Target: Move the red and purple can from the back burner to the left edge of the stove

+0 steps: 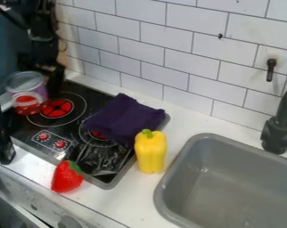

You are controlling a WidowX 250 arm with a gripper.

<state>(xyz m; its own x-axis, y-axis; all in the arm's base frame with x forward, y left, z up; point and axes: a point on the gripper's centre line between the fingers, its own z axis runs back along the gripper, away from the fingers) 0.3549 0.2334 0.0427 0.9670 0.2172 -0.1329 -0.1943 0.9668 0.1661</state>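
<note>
The gripper (51, 75) hangs at the upper left over the back left corner of the stove, close beside a clear cup (34, 84) with purple and red on it. Whether it touches the cup I cannot tell. A dark purple cloth (127, 118) lies crumpled across the right part of the black stove (71, 124). Upright at the stove's right edge is a yellow pepper (150, 152). At the front edge, a red strawberry (67, 177) rests by the stove's near side.
A grey sink (229, 178) takes up the lower right, with a dark faucet (280, 129) behind it. White tiled wall (187, 40) runs along the back. A black object with a cable (5, 149) lies at the left edge of the counter.
</note>
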